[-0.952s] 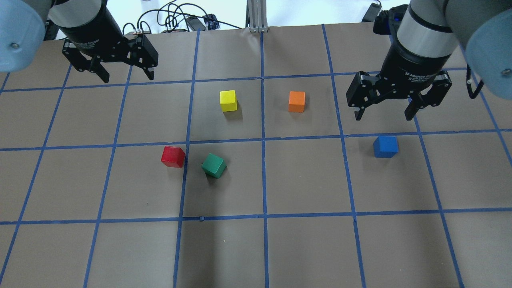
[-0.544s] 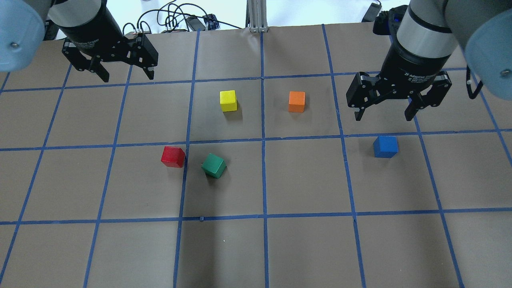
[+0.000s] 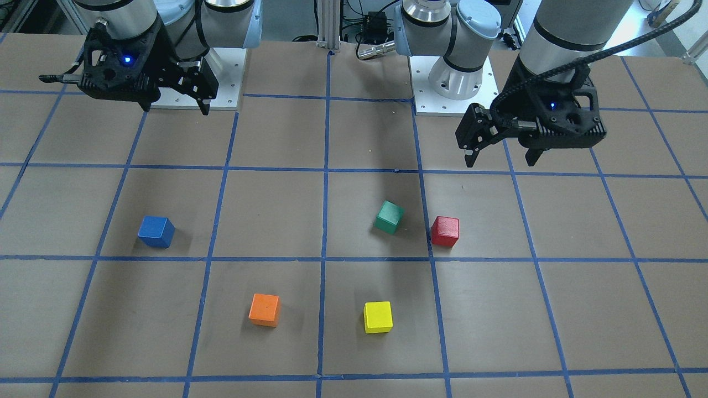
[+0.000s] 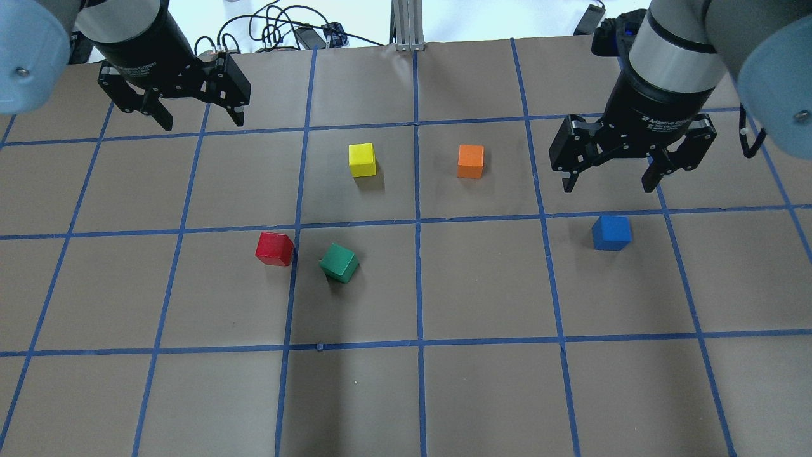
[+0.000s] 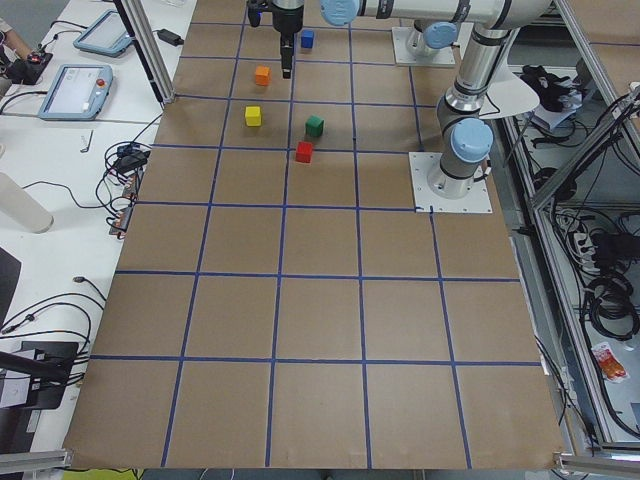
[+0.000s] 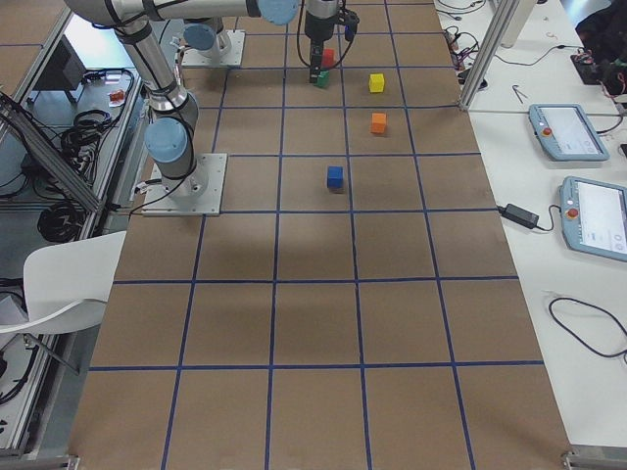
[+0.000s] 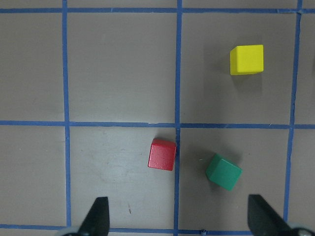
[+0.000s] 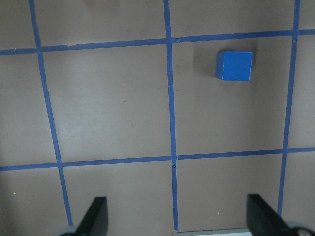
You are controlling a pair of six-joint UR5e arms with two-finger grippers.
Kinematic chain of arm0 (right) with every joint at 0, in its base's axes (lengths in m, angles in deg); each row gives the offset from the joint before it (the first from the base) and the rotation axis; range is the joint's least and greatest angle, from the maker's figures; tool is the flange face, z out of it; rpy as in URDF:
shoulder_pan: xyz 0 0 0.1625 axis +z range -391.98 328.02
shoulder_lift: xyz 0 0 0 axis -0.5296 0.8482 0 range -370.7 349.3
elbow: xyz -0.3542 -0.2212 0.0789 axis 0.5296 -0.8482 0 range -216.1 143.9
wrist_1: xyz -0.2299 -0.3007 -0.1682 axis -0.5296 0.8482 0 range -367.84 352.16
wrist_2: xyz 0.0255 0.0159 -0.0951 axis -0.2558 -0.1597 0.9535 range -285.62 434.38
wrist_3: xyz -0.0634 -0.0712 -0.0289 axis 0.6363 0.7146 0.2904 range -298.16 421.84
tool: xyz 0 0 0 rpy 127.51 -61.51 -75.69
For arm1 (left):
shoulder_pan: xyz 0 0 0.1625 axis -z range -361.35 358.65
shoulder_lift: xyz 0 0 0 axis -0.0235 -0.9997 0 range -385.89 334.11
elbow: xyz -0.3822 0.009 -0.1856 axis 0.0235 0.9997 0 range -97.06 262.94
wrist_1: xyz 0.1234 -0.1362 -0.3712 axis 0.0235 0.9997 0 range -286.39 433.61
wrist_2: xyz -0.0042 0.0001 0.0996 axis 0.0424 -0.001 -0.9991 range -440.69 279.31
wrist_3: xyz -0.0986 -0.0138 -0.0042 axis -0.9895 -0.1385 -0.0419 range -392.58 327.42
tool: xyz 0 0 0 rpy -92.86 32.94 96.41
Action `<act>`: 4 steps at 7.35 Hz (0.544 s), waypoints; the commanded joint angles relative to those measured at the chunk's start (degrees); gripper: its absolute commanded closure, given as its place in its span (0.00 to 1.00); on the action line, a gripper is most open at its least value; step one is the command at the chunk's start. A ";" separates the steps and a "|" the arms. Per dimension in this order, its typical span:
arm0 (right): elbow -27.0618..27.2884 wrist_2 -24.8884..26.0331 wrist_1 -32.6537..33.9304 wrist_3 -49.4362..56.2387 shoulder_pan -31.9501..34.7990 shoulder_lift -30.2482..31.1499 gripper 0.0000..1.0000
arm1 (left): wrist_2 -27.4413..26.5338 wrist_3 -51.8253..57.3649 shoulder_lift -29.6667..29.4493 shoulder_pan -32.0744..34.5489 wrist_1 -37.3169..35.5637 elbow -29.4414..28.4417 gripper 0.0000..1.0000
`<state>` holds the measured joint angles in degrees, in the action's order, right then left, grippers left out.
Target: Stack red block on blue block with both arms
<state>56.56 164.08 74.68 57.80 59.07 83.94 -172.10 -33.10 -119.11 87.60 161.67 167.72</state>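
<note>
Tabletop grid (image 7: 108, 73) holds red block (image 7: 162, 154) ahead of spread left jaws, apart.

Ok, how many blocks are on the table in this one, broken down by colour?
red block: 1
blue block: 1
green block: 1
yellow block: 1
orange block: 1
Total: 5 blocks, all lying apart on the table, none stacked.
</note>
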 commanded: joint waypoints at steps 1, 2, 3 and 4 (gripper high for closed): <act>0.07 -0.05 0.09 0.00 0.00 -0.07 0.00 | 0.00 0.00 -0.46 0.00 -0.17 -0.15 0.00; 0.07 -0.05 0.10 0.00 0.00 -0.07 0.00 | 0.00 0.00 -0.12 0.00 -0.09 0.03 0.00; 0.16 -0.05 0.18 0.00 0.00 -0.07 0.00 | 0.00 0.00 -0.20 0.00 -0.09 0.12 0.00; 0.16 -0.05 0.18 0.00 0.00 -0.07 0.00 | 0.00 0.00 -0.29 0.09 -0.09 -0.06 0.00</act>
<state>56.68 164.03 74.83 57.80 59.08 83.87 -172.10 -33.10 -119.33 87.62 161.58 167.75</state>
